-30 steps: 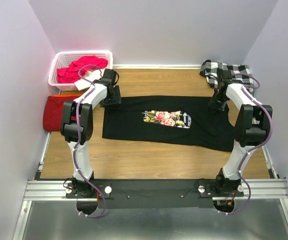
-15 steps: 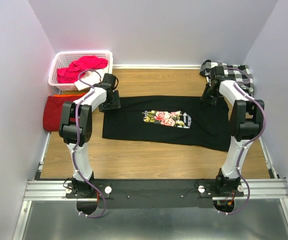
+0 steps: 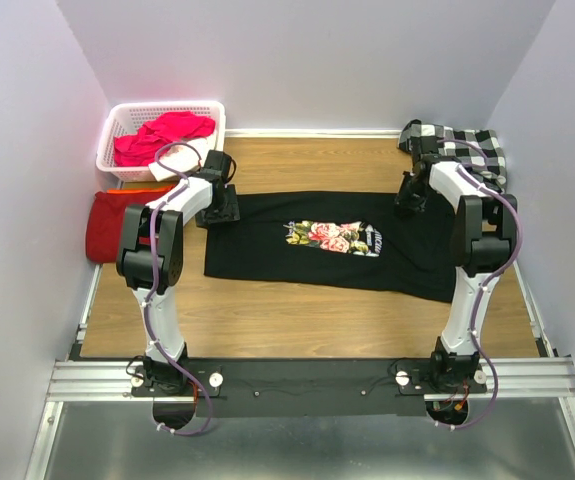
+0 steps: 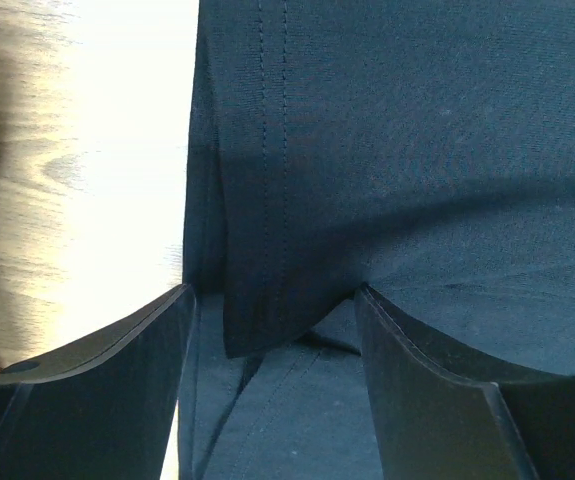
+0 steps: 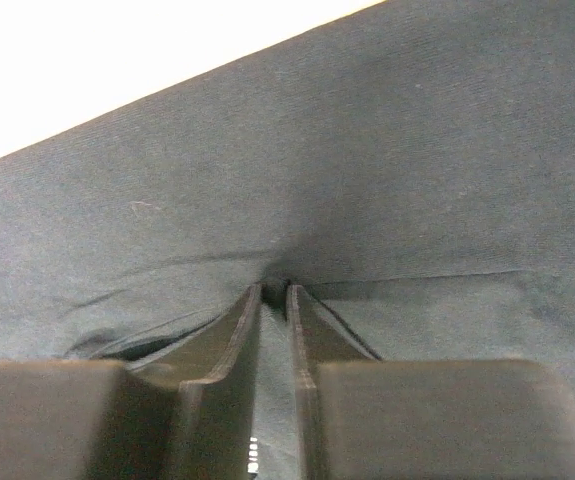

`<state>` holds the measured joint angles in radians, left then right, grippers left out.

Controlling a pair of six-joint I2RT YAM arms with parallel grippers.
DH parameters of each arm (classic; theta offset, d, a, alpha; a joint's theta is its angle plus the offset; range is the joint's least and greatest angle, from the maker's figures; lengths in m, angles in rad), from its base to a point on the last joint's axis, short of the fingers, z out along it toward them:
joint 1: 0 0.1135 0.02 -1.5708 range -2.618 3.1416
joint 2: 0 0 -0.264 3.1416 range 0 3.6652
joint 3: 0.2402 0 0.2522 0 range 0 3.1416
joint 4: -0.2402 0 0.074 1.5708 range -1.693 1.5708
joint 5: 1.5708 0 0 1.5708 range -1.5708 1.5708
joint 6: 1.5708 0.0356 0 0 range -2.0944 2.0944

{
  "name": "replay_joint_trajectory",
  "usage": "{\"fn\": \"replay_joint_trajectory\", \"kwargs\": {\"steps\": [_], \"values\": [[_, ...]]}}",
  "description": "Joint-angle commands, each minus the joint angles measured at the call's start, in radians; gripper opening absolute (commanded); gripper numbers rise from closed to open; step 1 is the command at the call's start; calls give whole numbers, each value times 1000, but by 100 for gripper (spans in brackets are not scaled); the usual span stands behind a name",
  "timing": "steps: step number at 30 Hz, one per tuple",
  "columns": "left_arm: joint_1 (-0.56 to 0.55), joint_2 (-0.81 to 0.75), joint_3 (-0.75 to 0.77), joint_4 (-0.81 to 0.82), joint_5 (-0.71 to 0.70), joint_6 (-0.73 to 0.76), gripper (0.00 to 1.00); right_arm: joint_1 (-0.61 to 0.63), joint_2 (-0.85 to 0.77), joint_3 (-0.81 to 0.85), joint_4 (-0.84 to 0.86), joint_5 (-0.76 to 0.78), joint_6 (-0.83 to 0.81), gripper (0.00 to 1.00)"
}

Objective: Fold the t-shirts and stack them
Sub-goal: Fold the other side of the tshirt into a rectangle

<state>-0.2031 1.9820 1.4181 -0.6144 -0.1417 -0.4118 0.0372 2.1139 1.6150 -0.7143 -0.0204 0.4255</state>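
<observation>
The black t-shirt (image 3: 317, 240), with its rose print facing up, lies folded into a long band across the middle of the table. My left gripper (image 3: 217, 208) stands open over the shirt's far left corner. In the left wrist view the stitched hem (image 4: 272, 200) runs between the left gripper's (image 4: 272, 295) spread fingers (image 4: 97, 400). My right gripper (image 3: 412, 194) is at the shirt's far edge, left of the far right corner. In the right wrist view the right gripper (image 5: 272, 290) has its jaws pinched on a ridge of the black t-shirt (image 5: 367, 180). The dark-red t-shirt (image 3: 115, 225) lies folded at the left edge.
A white basket (image 3: 117, 120) with pink clothes stands at the back left. A black-and-white checked garment (image 3: 462, 145) lies at the back right, close behind the right arm. Walls enclose the table on three sides.
The right gripper has moved left along the shirt's far edge and narrowed onto the cloth. The left gripper has shifted slightly toward the table's near edge.
</observation>
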Motion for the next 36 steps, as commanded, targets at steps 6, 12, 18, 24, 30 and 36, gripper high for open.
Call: {"fn": "replay_joint_trajectory", "kwargs": {"steps": [6,12,18,24,30,36], "values": [[1,-37,-4,7,-33,-7,74,16,-54,-53,9,0,1,1],[2,-43,1,2,-48,-5,73,29,-155,-79,-31,8,10,1],[1,-41,10,2,-61,-4,73,59,-285,-179,-62,-52,28,1],[1,-32,24,4,-67,-4,73,118,-397,-349,-66,-108,73,1],[1,-22,25,7,-72,-2,74,174,-457,-480,-65,-148,101,1],[1,-15,21,10,-75,-2,74,196,-471,-547,-51,-207,108,1]]}}
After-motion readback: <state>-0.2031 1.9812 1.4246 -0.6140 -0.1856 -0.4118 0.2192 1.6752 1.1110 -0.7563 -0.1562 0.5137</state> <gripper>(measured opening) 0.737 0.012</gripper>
